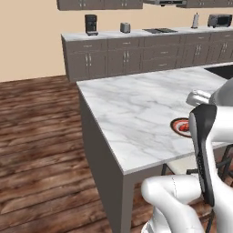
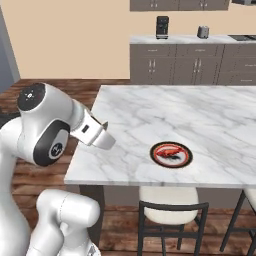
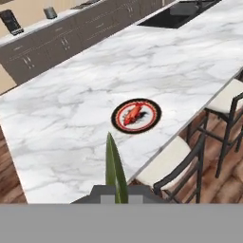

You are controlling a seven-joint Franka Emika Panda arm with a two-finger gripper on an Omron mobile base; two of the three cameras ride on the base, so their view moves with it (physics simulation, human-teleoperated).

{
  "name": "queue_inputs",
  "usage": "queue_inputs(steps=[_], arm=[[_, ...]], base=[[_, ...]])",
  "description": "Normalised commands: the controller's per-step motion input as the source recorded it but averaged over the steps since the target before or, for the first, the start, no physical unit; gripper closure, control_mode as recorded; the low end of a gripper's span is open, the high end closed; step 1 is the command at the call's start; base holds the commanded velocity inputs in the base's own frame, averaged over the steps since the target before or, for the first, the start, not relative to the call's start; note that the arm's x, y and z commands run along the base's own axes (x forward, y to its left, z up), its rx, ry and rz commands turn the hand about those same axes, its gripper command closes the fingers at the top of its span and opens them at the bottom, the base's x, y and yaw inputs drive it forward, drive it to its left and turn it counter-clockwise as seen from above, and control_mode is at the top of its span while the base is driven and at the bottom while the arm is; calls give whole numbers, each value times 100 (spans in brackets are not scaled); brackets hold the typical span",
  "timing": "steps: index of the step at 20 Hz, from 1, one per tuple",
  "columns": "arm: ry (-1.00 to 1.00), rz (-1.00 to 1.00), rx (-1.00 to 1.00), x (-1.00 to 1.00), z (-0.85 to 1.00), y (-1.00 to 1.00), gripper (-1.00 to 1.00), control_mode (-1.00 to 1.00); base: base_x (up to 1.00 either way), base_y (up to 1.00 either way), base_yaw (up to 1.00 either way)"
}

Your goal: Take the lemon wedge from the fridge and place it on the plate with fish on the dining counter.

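A thin yellowish-green lemon wedge (image 3: 115, 163) sticks up between the fingertips of my gripper (image 3: 116, 191), which is shut on it. The gripper hangs above the near edge of the dining counter (image 3: 66, 118), whose top is white marble. A dark-rimmed plate with a red-orange fish (image 3: 136, 116) lies on the marble a little beyond and right of the wedge. From the base, the plate (image 2: 171, 154) sits near the counter's front edge, and my white hand (image 2: 96, 134) hovers over the counter's left corner. The plate (image 1: 181, 127) is partly hidden by my arm.
Stools with pale seats (image 2: 168, 203) (image 3: 166, 163) are tucked under the counter's front edge. A sink (image 3: 178, 14) is set into the far end of the marble. The wall counter (image 1: 136, 54) carries a coffee machine (image 1: 91, 24) and a toaster (image 1: 125, 27). Wood floor (image 1: 36, 136) lies to the left.
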Motion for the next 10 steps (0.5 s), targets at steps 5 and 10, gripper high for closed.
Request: queue_inputs(steps=[5,10], arm=[[2,-21,6,67,-3,-84,100,-100],[5,-1,7,60,-34,-73,100,-100]], base=[[0,0,0],[0,0,0]])
